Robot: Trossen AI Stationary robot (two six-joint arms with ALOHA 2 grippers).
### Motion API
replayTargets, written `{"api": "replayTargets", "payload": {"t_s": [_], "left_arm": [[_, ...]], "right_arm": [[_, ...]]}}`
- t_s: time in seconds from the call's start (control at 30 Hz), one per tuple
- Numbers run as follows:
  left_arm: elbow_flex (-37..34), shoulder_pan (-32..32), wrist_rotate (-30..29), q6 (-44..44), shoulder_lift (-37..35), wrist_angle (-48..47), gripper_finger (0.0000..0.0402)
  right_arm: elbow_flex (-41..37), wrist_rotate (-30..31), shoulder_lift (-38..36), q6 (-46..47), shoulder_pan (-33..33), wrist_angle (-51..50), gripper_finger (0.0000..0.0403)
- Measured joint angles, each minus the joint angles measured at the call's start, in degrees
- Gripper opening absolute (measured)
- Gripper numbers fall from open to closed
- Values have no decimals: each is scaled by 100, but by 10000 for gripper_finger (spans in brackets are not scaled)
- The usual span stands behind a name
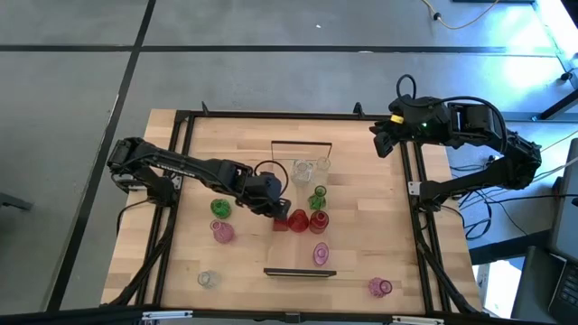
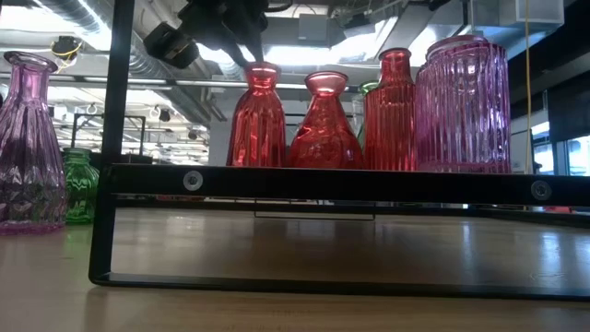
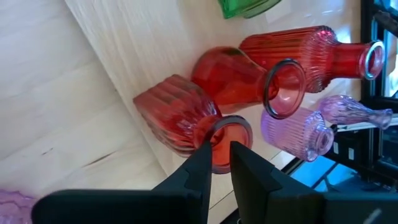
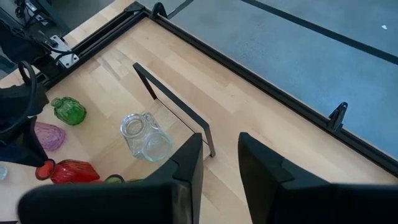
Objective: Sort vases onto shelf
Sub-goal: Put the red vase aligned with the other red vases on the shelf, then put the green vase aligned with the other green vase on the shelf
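Note:
The shelf (image 1: pixel 302 242) is a narrow light board with dark end frames, lying mid-table. On it stand two clear vases (image 1: pixel 302 169), a green one (image 1: pixel 318 199), three red ones and a pink one (image 1: pixel 321 254). My left gripper (image 1: pixel 275 213) is over the ribbed red vase (image 1: pixel 281 222) at the shelf's left edge, shut on it. My right gripper (image 1: pixel 379 140) waits open at the table's far right corner. A green vase (image 1: pixel 219 208), two pink vases (image 1: pixel 222 232) and a clear one (image 1: pixel 208 280) stand on the tabletop. My left gripper (image 3: pixel 221 155) has the ribbed red vase by its mouth rim (image 3: pixel 225 127), pinched between the two fingers. The fingers (image 2: pixel 247 41) come from above, slanting down from the table's left. The vase (image 2: pixel 256 120) stands upright with its base on the shelf, beside a second red vase (image 2: pixel 324 124).
The red vases (image 3: pixel 249 78) stand close together with the pink ribbed one (image 3: pixel 292 134) right beside them. A pink vase (image 1: pixel 381 287) sits near the table's near right corner. A dark metal frame (image 1: pixel 181 162) runs around the tabletop. Bare board lies between the shelf's far frame (image 4: pixel 180 106) and the clear vases.

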Motion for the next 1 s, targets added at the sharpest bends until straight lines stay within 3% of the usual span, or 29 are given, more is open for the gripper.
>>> {"api": "replayTargets", "payload": {"t_s": [0.83,0.93,1.0], "left_arm": [[347,145,-159,709,-26,-193,51],[624,199,-375,888,-26,-764,51],[936,226,-564,1017,-27,-1672,51]], "right_arm": [[0,-62,2,0,0,4,85],[0,-62,2,0,1,4,85],[-2,-62,2,0,0,4,85]]}}
